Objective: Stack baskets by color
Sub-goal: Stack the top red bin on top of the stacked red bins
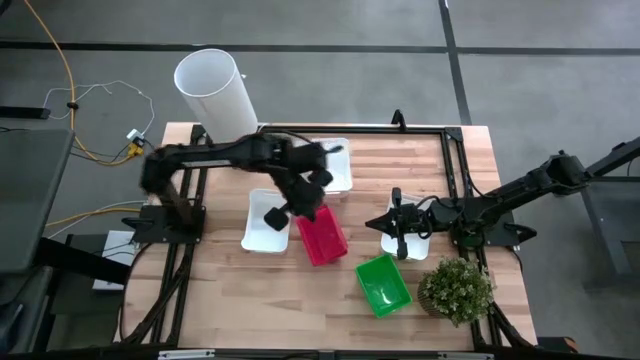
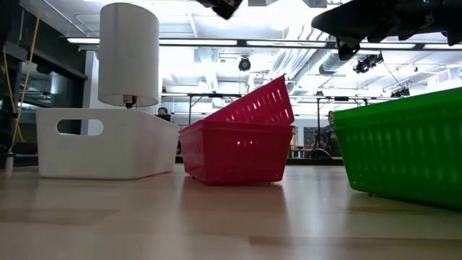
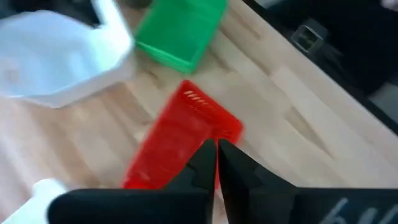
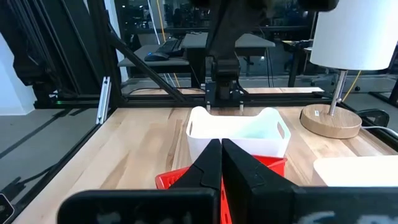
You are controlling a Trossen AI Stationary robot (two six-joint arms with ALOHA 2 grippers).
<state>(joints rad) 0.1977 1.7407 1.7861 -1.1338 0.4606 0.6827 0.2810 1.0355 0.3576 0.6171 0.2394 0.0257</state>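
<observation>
Baskets nearest the front edge: a green basket (image 1: 384, 284), then the red baskets (image 1: 322, 237) mid-table, the upper one sitting tilted in the lower. Above them the left gripper (image 1: 300, 205) hangs pinched shut, holding nothing. Nudged, that crooked top basket may tip out. The right gripper (image 1: 402, 237) waits closed, empty, over a white basket (image 1: 418, 246).

The left tool (image 3: 216, 163) hangs mid-table with fingers pressed together, and the right tool (image 4: 221, 163), likewise closed, waits right of centre.
</observation>
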